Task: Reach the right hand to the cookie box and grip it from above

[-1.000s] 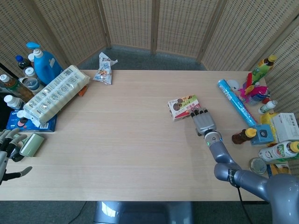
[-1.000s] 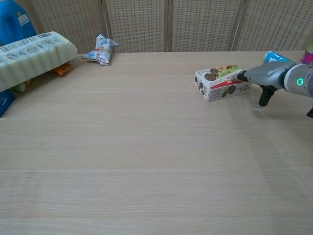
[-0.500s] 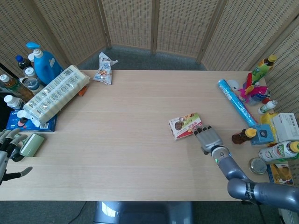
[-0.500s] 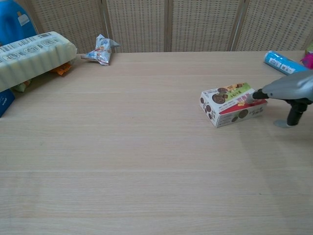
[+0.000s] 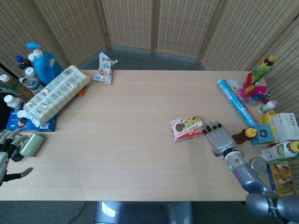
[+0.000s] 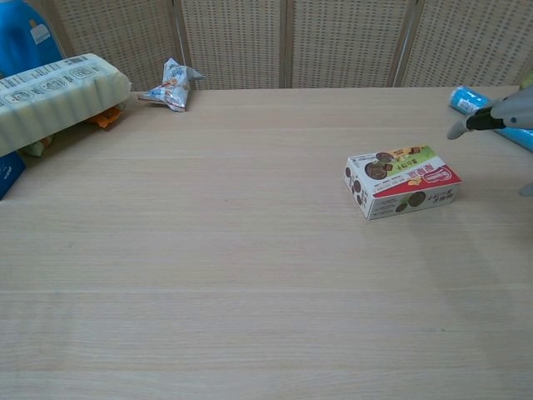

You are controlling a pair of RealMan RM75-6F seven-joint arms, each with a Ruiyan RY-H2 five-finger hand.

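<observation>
The cookie box point(image 5: 187, 128) lies flat on the table right of centre, its red, green and white top showing; the chest view shows the cookie box point(image 6: 401, 181) standing free with nothing on it. My right hand point(image 5: 218, 137) hovers just right of the box, fingers spread and pointing toward it, holding nothing. In the chest view only the fingertips point(image 6: 466, 125) of that hand show at the right edge, raised above the table and apart from the box. My left hand point(image 5: 8, 145) hangs off the table's left edge, fingers loosely apart and empty.
A blue tube point(image 5: 236, 107), bottles point(image 5: 244, 136) and packets crowd the right edge near my right arm. A long white tray pack point(image 5: 55, 94), a blue pump bottle point(image 5: 44, 63) and a snack bag point(image 5: 104, 69) sit at the far left.
The box slid toward me and rightward with my right hand's fingertips on it. Now the hand has drawn back to the right, lifted, and let go of the box.
</observation>
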